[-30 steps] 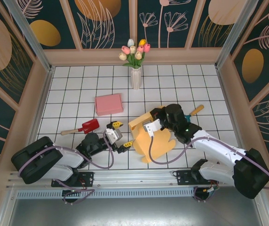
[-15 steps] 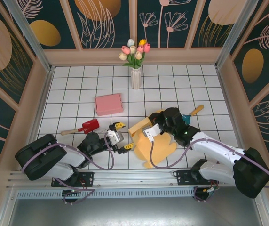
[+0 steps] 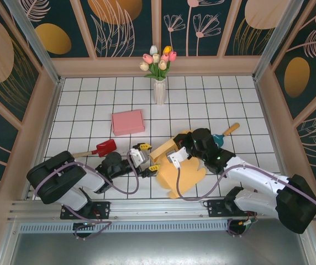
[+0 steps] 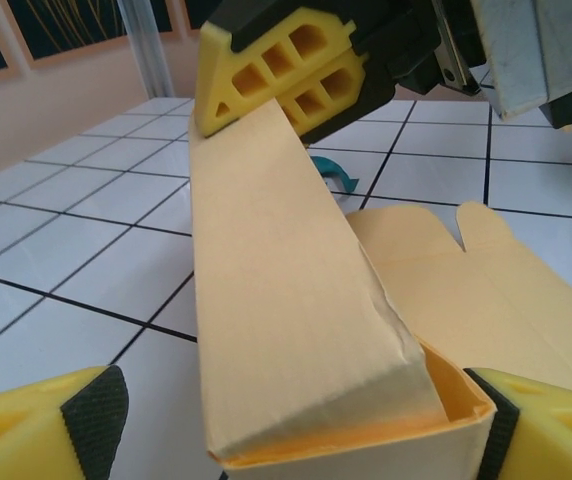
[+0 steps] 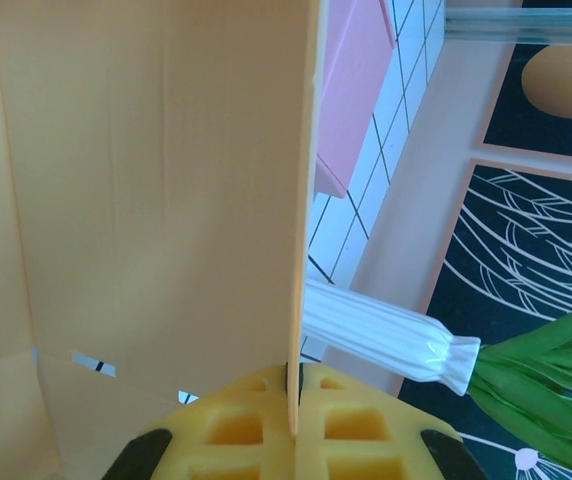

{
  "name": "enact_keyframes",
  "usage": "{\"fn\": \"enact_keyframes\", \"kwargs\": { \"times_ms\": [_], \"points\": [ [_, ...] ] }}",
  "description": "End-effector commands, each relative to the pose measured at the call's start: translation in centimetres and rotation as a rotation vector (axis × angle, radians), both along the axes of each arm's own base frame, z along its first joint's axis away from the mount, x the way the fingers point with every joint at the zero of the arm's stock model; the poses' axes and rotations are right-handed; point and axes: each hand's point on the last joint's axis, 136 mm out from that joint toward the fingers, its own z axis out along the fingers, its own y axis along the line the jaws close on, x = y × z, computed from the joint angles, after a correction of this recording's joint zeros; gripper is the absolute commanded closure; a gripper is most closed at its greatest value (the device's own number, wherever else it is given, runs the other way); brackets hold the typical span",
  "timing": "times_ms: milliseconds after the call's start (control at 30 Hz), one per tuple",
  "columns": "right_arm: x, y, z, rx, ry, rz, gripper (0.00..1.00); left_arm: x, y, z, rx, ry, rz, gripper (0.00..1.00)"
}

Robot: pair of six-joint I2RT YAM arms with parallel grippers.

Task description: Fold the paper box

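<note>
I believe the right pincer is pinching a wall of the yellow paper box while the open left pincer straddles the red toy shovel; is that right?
Not quite: the left wrist view shows the open left pincer straddling an end of the yellow paper box, not the red toy shovel. The right pincer does pinch a box wall.

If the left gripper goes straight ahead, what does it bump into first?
Most likely the box. Its near end sits right between the left gripper's open fingers, so that folded end would be hit first. The right gripper pinches the far end.
</note>
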Motion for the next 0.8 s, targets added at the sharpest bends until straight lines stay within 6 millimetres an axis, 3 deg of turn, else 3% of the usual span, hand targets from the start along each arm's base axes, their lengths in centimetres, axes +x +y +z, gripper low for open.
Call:
{"fn": "enact_keyframes", "kwargs": {
  "times_ms": [0,333,567,767],
  "points": [
    [-0.4,0.1,0.6,0.016,-0.023,0.012,1.0,0.1,-0.8,0.9,-0.045,0.012,-0.033,0.18],
    [-0.4,0.1,-0.1,-0.003,-0.013,0.005,1.0,1.2,-1.4,0.6,-0.041,0.066,-0.004,0.33],
    [-0.3,-0.1,-0.4,-0.015,-0.008,-0.004,1.0,2.2,-1.3,0.1,-0.034,0.107,0.053,0.51],
    [-0.3,-0.4,-0.5,-0.022,-0.003,-0.016,1.0,2.6,-1.0,0.2,-0.039,0.127,0.088,0.55]
  ]
}}
